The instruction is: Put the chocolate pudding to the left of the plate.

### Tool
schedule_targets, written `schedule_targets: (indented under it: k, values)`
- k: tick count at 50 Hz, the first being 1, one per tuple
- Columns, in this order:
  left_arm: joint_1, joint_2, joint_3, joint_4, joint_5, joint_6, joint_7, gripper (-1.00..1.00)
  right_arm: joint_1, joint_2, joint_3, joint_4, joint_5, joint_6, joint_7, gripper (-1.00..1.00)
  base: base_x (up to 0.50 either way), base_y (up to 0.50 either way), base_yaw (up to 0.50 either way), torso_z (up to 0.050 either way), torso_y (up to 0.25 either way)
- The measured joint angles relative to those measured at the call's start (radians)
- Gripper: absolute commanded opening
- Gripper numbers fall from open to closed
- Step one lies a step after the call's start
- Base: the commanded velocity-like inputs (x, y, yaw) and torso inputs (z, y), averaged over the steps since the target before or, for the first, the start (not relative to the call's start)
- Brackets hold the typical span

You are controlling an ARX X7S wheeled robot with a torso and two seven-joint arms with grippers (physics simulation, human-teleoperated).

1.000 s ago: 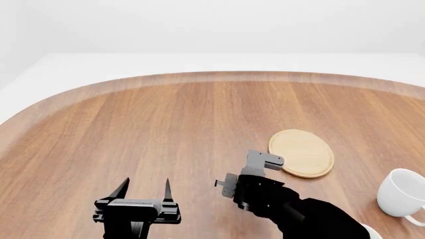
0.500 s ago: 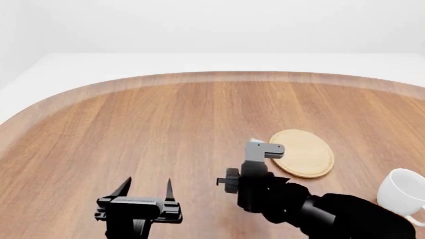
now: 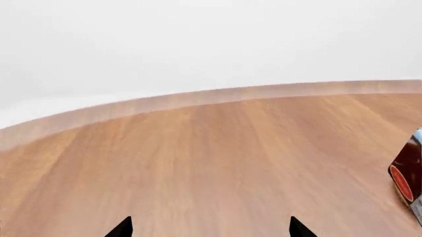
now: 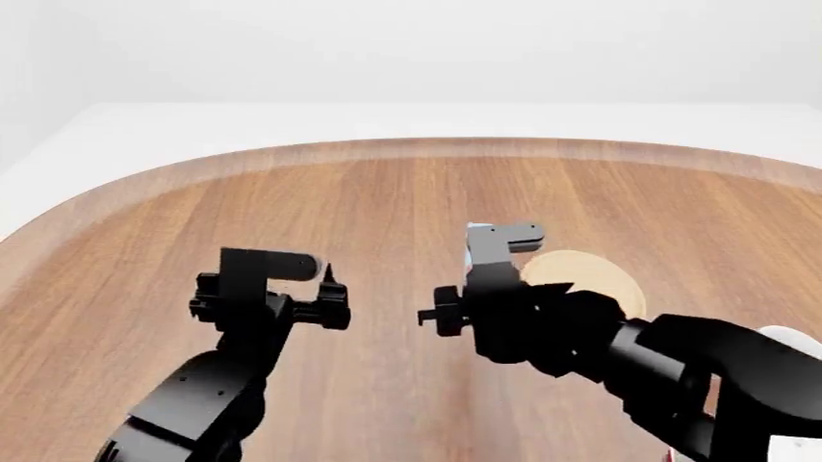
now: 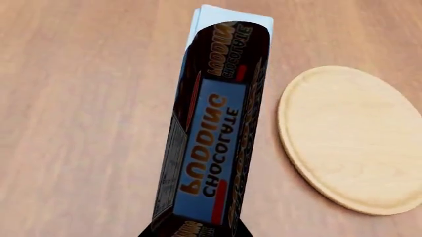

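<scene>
Two grippers hang over the wooden table (image 4: 257,202). The right gripper (image 4: 495,252) clamps the chocolate pudding (image 5: 218,133) just left of the plate (image 5: 353,138), above the wood. The left gripper (image 3: 209,228), well left, spreads its jaws wide around nothing.

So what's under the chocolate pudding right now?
Bare table shows around the chocolate pudding, with the plate beside it. The box hides what lies directly beneath, and whether it touches the wood.
</scene>
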Motion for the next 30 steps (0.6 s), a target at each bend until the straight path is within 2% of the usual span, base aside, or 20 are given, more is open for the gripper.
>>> schedule_targets:
  k: [12, 25, 30]
  values:
    - [-0.351, 0.076, 0.035, -0.434, 0.019, -0.058, 0.088, 1.0, 0.082, -0.138, -0.025, 0.31, 0.004, 0.146, -0.185, -1.0, 0.0, 0.0, 0.0, 0.0, 0.0]
    - [-0.625, 0.162, 0.078, -0.9, 0.074, 0.042, 0.183, 1.0, 0.134, -0.219, 0.017, 0.496, -0.103, 0.236, -0.324, -1.0, 0.0, 0.0, 0.0, 0.0, 0.0]
    - [-0.685, 0.184, 0.085, -1.006, 0.083, 0.076, 0.213, 1.0, 0.147, -0.231, 0.043, 0.528, -0.147, 0.248, -0.353, -1.0, 0.0, 0.0, 0.0, 0.0, -0.241]
